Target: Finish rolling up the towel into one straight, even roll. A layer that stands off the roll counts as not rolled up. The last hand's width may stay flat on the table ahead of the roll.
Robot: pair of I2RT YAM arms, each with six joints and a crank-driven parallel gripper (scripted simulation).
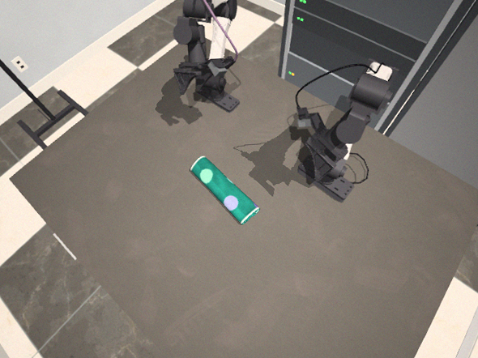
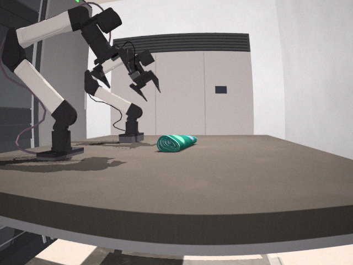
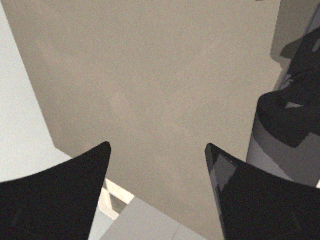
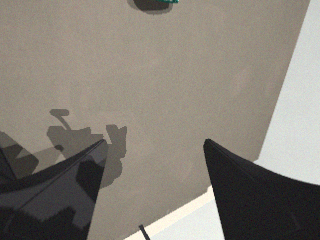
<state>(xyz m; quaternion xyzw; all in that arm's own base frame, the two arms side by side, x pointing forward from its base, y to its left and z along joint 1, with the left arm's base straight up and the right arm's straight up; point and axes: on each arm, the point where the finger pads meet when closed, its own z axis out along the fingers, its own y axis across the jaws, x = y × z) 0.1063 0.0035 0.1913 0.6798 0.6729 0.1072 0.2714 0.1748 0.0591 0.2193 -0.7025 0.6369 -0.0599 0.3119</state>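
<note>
The green towel [image 1: 219,191] [image 2: 186,143] [image 4: 173,1] lies as one closed roll on the tabletop [image 1: 238,298] [image 2: 199,182] [image 3: 150,75] [image 4: 175,65], out in front of the two arms and touched by neither; only a scrap of it shows at the top edge of the right wrist view, and none in the left.

The right fingers [image 1: 200,81] [image 2: 121,79] are spread with nothing between them; the left fingers [image 1: 316,160] [image 2: 153,96] are likewise apart and empty. Both pairs hang above the tabletop, well back from the towel; that leaves it resting on its own weight, probably so that the roll can settle without being pushed.

It sits on a slightly flattened underside, its end a squashed oval rather than a true circle; that shape should help keep it from rolling away. No long flat tail shows ahead of it; the rolling looks finished or very nearly so, though the hidden side cannot be judged. If any layer does stand off, a light, level press along the whole length would suit; pushing one end alone could skew it.

Counted: one towel; two arms; two fingers on each; two large spots on the roll's upper face, one pale green [image 1: 205,175], one lavender [image 1: 231,202].
</note>
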